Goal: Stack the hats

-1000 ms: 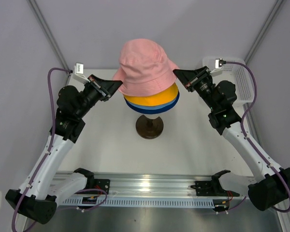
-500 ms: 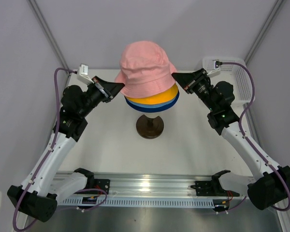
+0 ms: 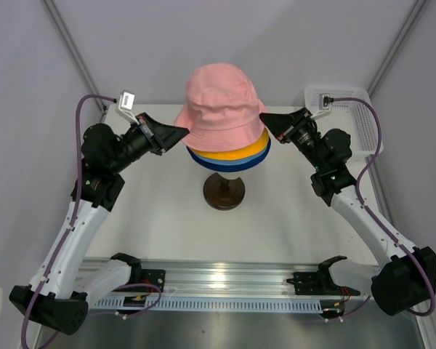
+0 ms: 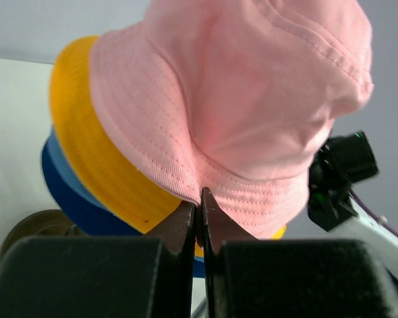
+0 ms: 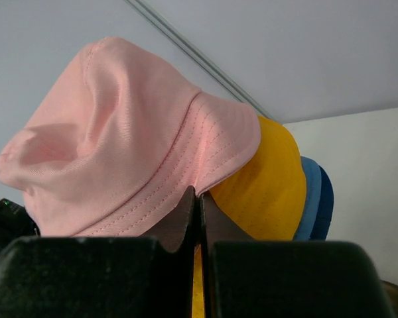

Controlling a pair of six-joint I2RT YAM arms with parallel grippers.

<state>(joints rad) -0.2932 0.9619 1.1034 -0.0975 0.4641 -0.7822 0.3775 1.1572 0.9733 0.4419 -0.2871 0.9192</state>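
The white desk (image 3: pixel 167 218) carries a stand with a dark round base (image 3: pixel 224 192) near its middle, and on the stand sits the stack of hats. The white mesh basket (image 3: pixel 356 120) rests at the desk's two o'clock corner. Topmost in the stack is the pink hat (image 3: pixel 224 105), crown up and slightly creased, its brim drooping over the yellow-orange hat (image 3: pixel 253 149); under that lies the light blue hat (image 3: pixel 236 159), then the dark blue hat (image 3: pixel 229 167) at the bottom, only their brim edges showing. The left hand (image 3: pixel 183 131) reaches in from nine o'clock of the stack; in its wrist view the fingers (image 4: pixel 186 222) are clenched on the edge of the pink brim. The right hand (image 3: pixel 264 118) comes in from three o'clock; its fingers (image 5: pixel 184 212) are pressed together with the pink brim's edge pinched between them, just above the yellow-orange brim. Both hands stand at about the same height.
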